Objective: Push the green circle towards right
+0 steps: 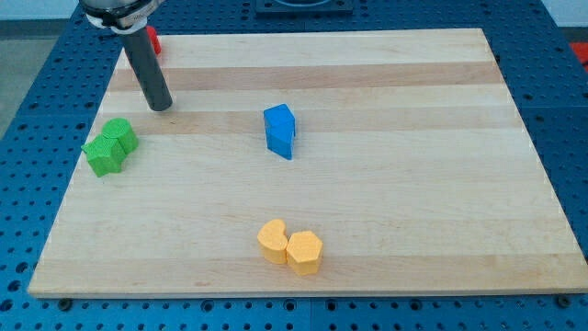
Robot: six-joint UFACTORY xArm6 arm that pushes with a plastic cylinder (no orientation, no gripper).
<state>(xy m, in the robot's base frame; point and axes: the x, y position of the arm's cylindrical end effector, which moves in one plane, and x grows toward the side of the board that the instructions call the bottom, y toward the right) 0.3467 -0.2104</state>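
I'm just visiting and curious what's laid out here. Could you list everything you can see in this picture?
Light wooden board: one, pale wood, fills most of the view.
Green blocks: two, touching, near the board's left edge; exact shapes hard to tell.
Blue block: one, angular, near the board's middle.
Yellow blocks: two, touching, near the view's bottom; the right one looks hexagonal.
Red block: one, mostly hidden behind the rod, top left.
Blue perforated table: one, around the board.
My tip: one dark rod end, above and right of the green blocks, not touching them.
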